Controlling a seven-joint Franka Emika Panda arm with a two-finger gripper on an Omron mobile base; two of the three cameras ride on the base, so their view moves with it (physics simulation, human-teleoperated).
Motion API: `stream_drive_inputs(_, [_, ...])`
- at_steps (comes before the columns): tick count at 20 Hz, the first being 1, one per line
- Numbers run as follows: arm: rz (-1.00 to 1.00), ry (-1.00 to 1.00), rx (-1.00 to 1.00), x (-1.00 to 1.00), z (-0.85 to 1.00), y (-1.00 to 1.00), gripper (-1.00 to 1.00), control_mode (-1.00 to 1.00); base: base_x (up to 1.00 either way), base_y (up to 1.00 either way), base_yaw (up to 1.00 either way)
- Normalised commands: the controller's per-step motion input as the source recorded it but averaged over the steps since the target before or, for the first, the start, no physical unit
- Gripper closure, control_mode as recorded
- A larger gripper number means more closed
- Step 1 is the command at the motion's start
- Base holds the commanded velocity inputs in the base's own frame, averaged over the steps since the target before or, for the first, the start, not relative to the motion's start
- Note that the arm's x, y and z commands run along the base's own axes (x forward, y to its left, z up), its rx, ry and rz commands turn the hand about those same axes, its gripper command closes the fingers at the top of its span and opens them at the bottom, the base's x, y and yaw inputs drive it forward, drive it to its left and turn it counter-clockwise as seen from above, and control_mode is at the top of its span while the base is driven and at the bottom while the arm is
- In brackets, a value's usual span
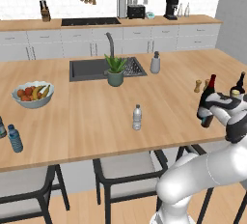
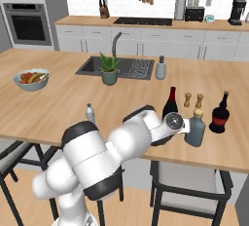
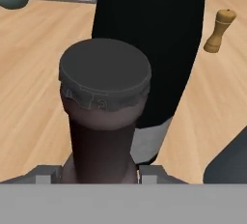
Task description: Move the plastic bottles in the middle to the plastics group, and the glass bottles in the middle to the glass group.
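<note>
Now gripper (image 3: 100,172) pinching brown bottle (image 3: 103,117) neck, wine bottle (image 3: 149,39) just behind.

White arm stretched forward-right, end effector (image 3: 100,174) clamped around brown bottle (image 3: 103,117) neck.

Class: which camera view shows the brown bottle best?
The hand view: the brown bottle fills it, cap and neck clear, between the gripper fingers. In the left base view only a sliver appears beneath the hand; the right base view doesn't show it clearly.
</note>
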Motion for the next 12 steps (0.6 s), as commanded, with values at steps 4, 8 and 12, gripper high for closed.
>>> stream_drive_inputs(4, [0.00,0.00,0.00,0.00,0.00,0.00,1.00,-1.00,0.00,0.00,0.00])
stream_drive_inputs(8, [0.00,0.00,0.00,0.00,0.00,0.00,-1.00,-1.00,0.00,0.00,0.00])
stream_drive_inputs(12, [0.00,0.00,0.00,0.00,0.00,0.00,-1.00,-1.00,0.00,0.00,0.00])
